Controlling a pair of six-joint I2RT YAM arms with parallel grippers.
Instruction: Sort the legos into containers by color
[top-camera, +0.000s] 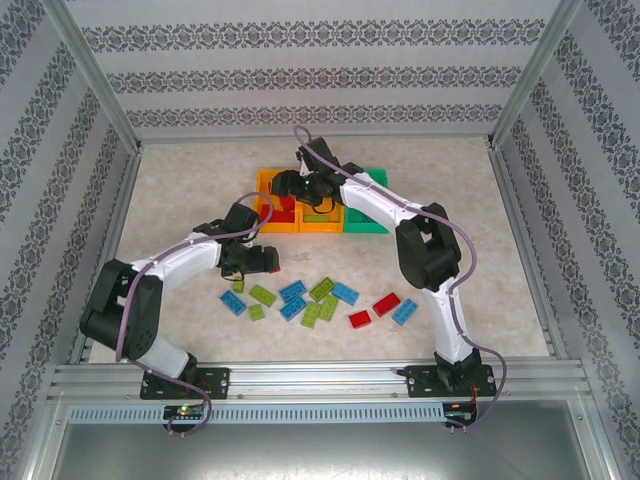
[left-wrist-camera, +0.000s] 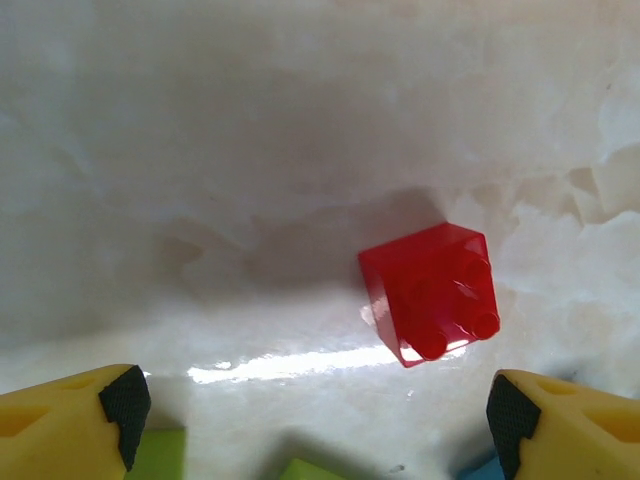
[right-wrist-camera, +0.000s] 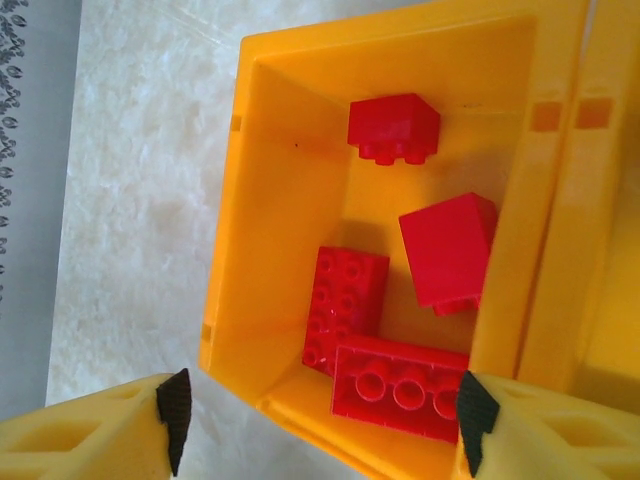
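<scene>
Marbled tabletop (top-camera: 180, 190) holds the containers (top-camera: 263, 180). My right gripper (right-wrist-camera: 320, 420) hangs wide open and empty over their left orange bin (right-wrist-camera: 270, 200), where four red legos (right-wrist-camera: 345, 305) lie. My left gripper (left-wrist-camera: 310, 410), also open and empty, hovers on the near side of the containers, by a loose red brick (left-wrist-camera: 430, 290) beside the scattered legos (top-camera: 300, 295).

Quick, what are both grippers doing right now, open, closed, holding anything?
Left gripper: open, empty, near a red brick.
Right gripper: open, empty, over an orange bin.
</scene>
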